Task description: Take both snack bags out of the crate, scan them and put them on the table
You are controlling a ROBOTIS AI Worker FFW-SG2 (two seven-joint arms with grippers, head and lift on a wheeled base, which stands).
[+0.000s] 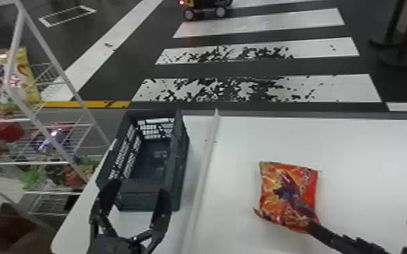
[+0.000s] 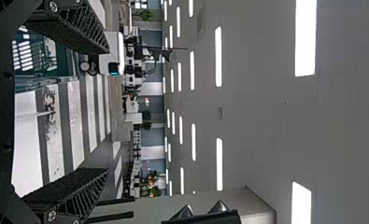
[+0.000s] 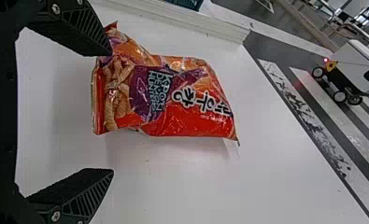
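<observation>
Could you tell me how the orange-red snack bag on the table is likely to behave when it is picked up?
The snack bag would probably give and crumple under the fingers, since its film is creased. It looks puffed, so it is likely light for its size. Its glossy surface may be somewhat slippery.

Rows of ceiling lights point(image 2: 219, 56) glare white in the left wrist view, while the pale table point(image 1: 365, 152) looks softly lit and the red snack bag point(image 3: 187, 123) carries small glints beside a faint, soft-edged shadow.
</observation>
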